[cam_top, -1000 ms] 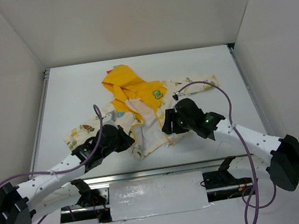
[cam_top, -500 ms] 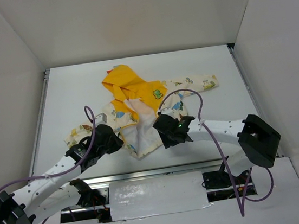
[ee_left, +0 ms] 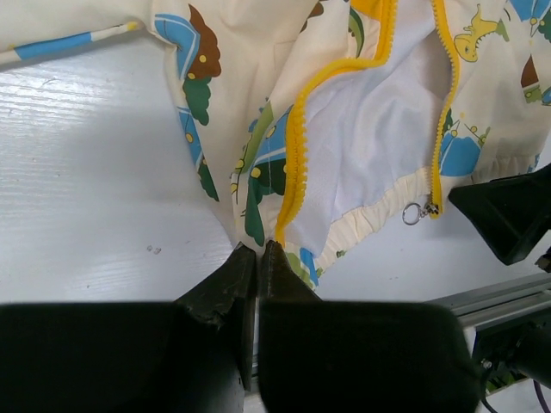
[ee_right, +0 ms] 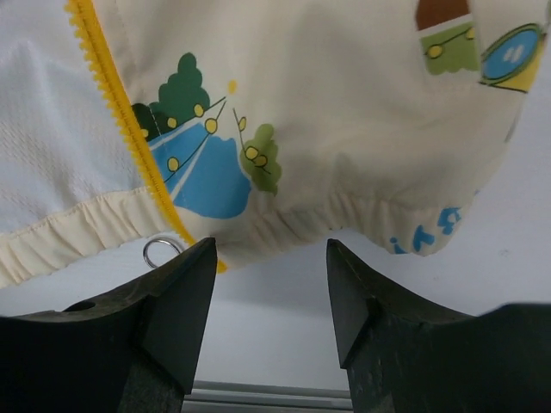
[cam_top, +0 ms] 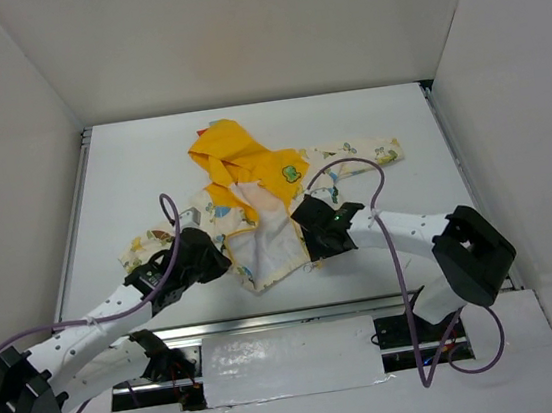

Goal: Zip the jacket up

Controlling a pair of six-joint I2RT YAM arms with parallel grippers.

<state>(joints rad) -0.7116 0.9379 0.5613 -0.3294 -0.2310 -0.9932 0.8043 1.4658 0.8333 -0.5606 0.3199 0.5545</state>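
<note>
The cream jacket (cam_top: 287, 173) with cartoon prints lies open on the white table, yellow hood (cam_top: 223, 147) at the far end. White lining shows between its two yellow zipper edges (ee_left: 297, 163). My left gripper (cam_top: 229, 265) (ee_left: 258, 249) is shut on the jacket's bottom hem (ee_left: 301, 258), right at the lower end of the left zipper edge. My right gripper (cam_top: 314, 250) (ee_right: 269, 249) is open just in front of the hem (ee_right: 344, 215) of the right panel, touching nothing. The slider's metal ring pull (ee_right: 160, 252) (ee_left: 414, 212) lies beside its left finger (ee_right: 172, 301).
A metal rail (cam_top: 270, 320) runs along the table's near edge, just in front of both grippers. The jacket's sleeves spread to the left (cam_top: 145, 248) and right (cam_top: 370, 152). Purple cables (cam_top: 378, 179) loop over each arm. White walls close in three sides.
My right arm has brought its open gripper down to the hem by the ring pull. The left gripper kept its grip and drew the hem slightly left.
</note>
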